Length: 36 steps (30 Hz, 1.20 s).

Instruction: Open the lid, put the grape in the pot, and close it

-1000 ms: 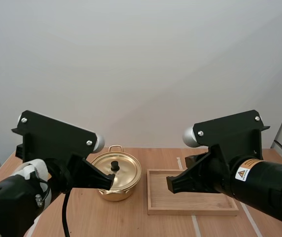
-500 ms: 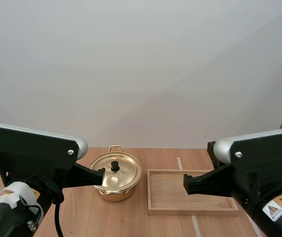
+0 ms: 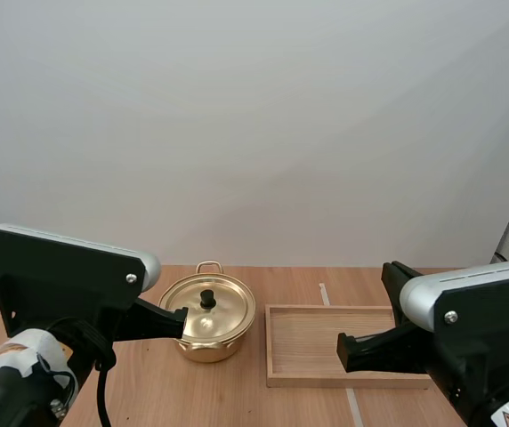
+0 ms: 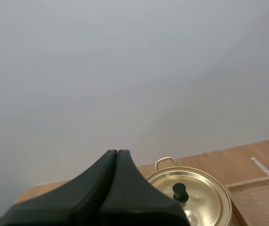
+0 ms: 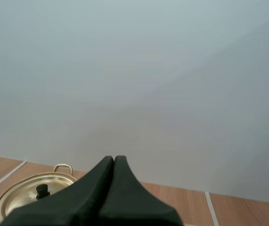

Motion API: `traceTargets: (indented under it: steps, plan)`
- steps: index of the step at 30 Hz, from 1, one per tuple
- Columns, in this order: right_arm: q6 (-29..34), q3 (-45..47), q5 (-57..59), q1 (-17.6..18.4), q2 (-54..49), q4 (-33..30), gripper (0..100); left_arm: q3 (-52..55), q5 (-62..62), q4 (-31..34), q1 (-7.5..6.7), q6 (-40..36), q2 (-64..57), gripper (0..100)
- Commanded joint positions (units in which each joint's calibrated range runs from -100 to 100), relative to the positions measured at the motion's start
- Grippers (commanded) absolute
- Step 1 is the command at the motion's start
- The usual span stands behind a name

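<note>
The job looks done, with the lid back on and both empty arms drawing back. Nearest, over the table's (image 3: 148, 391) near-left part, the left gripper (image 3: 181, 318) has its fingers pressed together into one dark wedge, holding nothing, its tip close to the pot's near-left side. The right gripper (image 3: 343, 349) is likewise closed and empty, hanging over the near-right part of the wooden tray (image 3: 312, 342). Farther back, the brass-coloured pot (image 3: 203, 349) stands left of the table's centre, toward the far edge, just beside the tray's left rim with a narrow gap between them. The lid sits flat on it, its small black knob (image 3: 207, 299) upright in the middle.

Each arm should keep its fingers shut and draw back to rest, leaving the lid on.
</note>
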Motion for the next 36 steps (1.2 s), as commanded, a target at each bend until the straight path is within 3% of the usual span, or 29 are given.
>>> traceTargets:
  steps: [1, 7, 11, 15, 19, 24, 31, 36]
  plan:
    - [0.05, 0.03, 2.39, -0.23, -0.36, -1.93, 0, 1.59, -4.37, -0.36, 0.21, 0.14, -0.41, 0]
    - [0.05, 4.0, 0.92, -0.23, -0.36, -2.84, 0, 6.58, -14.31, -0.88, 0.21, -1.41, -2.42, 0]
    - [0.05, 12.17, -7.17, -0.71, -0.36, -2.98, 0, 10.09, -22.14, -0.88, 0.21, -1.53, -5.98, 0]
    - [0.05, 17.8, -16.96, -2.58, -0.36, -2.36, 0, 10.66, -21.83, -0.69, 0.05, -2.5, -8.51, 0]
    - [0.05, 19.33, -19.3, -4.43, -0.36, 2.67, 0, 10.66, -21.44, 1.44, -2.76, -2.4, -8.51, 0]
    - [0.05, 21.78, -20.19, -5.31, -0.36, 4.09, 0, 10.66, -19.63, 4.4, -4.04, -2.4, -8.61, 0]
    - [0.05, 30.14, -31.86, -5.31, -0.36, 3.61, 0, 18.67, -20.48, 4.4, -3.66, -2.39, -10.19, 0]
    - [-0.33, 33.63, -38.25, -4.72, -0.36, 3.61, 0, 26.74, -32.33, 4.4, -3.1, -2.04, -12.23, 0]
